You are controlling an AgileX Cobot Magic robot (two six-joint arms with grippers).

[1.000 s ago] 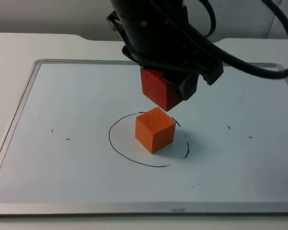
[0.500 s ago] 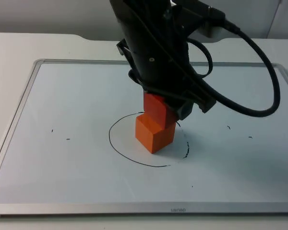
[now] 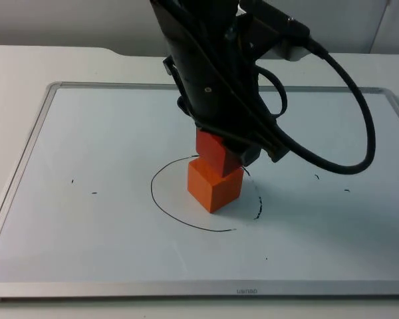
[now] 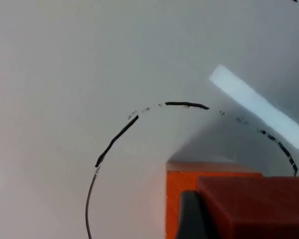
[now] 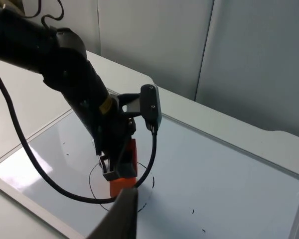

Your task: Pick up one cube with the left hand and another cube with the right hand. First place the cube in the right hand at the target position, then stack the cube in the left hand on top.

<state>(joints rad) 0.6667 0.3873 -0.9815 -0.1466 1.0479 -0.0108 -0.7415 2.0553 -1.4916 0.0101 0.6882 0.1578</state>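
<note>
While clamped between left gripper (image 3: 221, 150) fingers — red cube (image 3: 215, 151), touching orange cube (image 3: 214, 187)

A white table top (image 3: 46, 63) carries a metal-framed whiteboard (image 3: 86, 252) — pale light glares off its surface. Behind stands a grey partition wall (image 5: 249, 55).

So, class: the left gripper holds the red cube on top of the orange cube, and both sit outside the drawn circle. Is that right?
Not quite. The orange cube stands inside the drawn circle, as the top view shows. The rest holds: the left gripper holds the red cube on top of the orange one.
</note>
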